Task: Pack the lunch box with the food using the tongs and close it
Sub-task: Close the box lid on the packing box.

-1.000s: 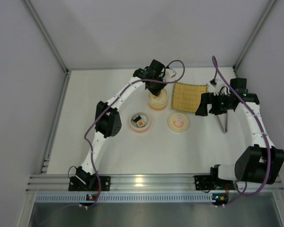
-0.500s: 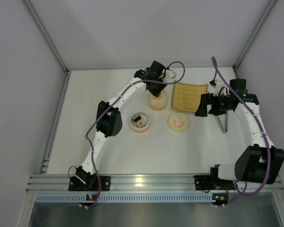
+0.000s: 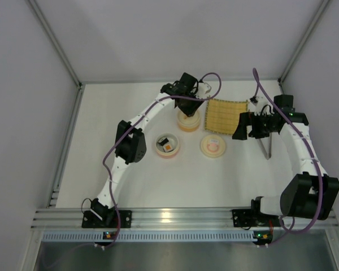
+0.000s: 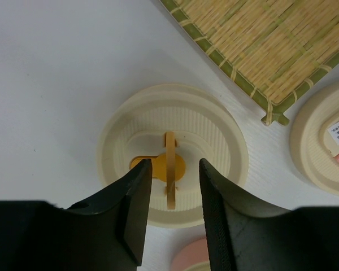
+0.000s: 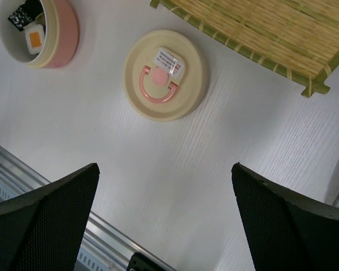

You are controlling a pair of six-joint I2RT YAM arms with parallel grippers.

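My left gripper hovers open over the orange-rimmed bowl, which has its cream lid on. The lid's orange handle stands upright between the fingers, with a gap on each side. The pink-rimmed bowl is uncovered and holds sushi rolls. Its lid with the pink handle lies flat on the table beside it. The grey tongs lie on the table at the right. My right gripper hangs wide open above bare table, holding nothing.
The woven bamboo mat lies at the back between the two grippers, close to the lidded bowl. An aluminium rail runs along the near edge. White walls enclose the table on three sides.
My left gripper has shifted very slightly above the lidded orange-rimmed bowl, and the lid stays on the bowl. The right arm has not moved.
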